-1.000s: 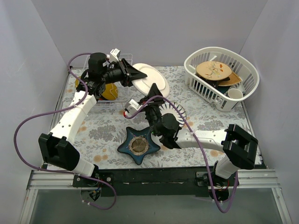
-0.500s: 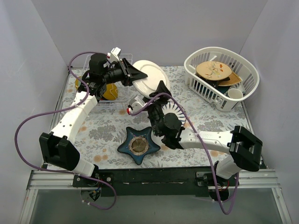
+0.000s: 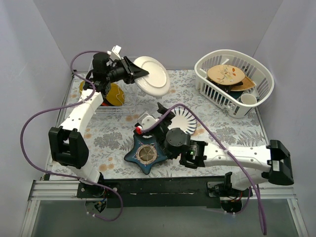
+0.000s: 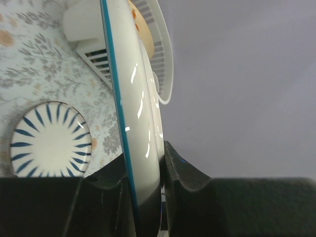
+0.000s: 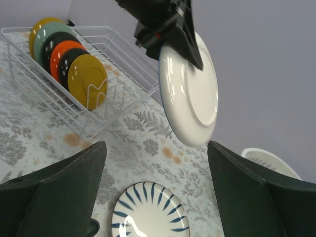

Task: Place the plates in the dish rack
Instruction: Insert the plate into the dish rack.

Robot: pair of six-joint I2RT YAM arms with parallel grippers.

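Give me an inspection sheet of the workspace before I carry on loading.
Surface: floral cloth, no spills seen.
Job's things: off-white plate held on edge in the air, right of the dish rack; upright plates stand in a row inside; blue-rayed plate flat on the cloth.
Clutter: star dish by the right arm; white basket of dishes far right.
Grippers: left gripper shut on the off-white plate; right gripper open, empty.
Cables: purple cables loop off both arms; one arcs above the blue-rayed plate.
Surroundings: grey walls, nothing else seen.
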